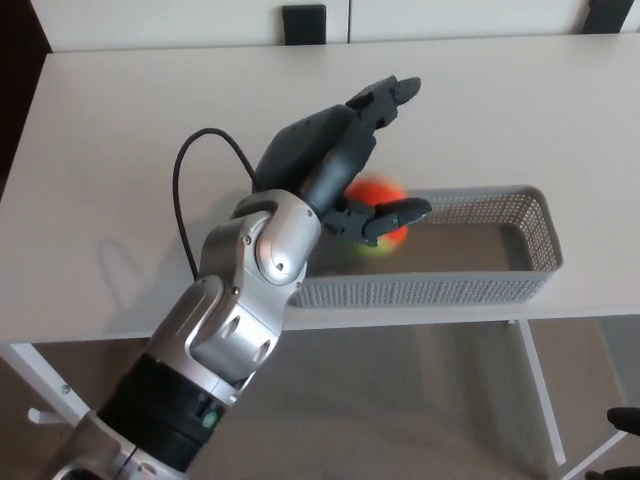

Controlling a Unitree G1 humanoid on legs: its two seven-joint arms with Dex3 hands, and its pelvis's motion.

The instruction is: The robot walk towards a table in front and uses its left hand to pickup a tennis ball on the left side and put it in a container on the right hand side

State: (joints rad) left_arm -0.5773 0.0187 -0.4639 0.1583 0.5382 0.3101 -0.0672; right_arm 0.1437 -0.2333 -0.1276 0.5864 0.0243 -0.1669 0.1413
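Head view shows the white table (110, 120) filling most of the frame. The robot's left arm (240, 310) reaches up across it from the lower left, with a black cable (182, 190) looping off its wrist.

The grey mesh container (535, 245) lies along the near edge on the right, and nothing else shows inside it.

The left hand (340, 160) hangs over the container's left end. Its two fingers are stretched up and away and its thumb juts out low, so the hand is spread wide rather than clamped.

The tennis ball (377, 192) is an orange and yellow-green blur just under the palm, partly behind the thumb and inside the basket's outline. I can't tell if it is touching the hand.

From where I stand this looks like the release. To do it well, the hand should stay over the basket and well inside the near wall, so the ball drops onto the floor of the mesh rather than the rim. The arm should then lift straight up, so the thumb doesn't catch the wall on the way out.
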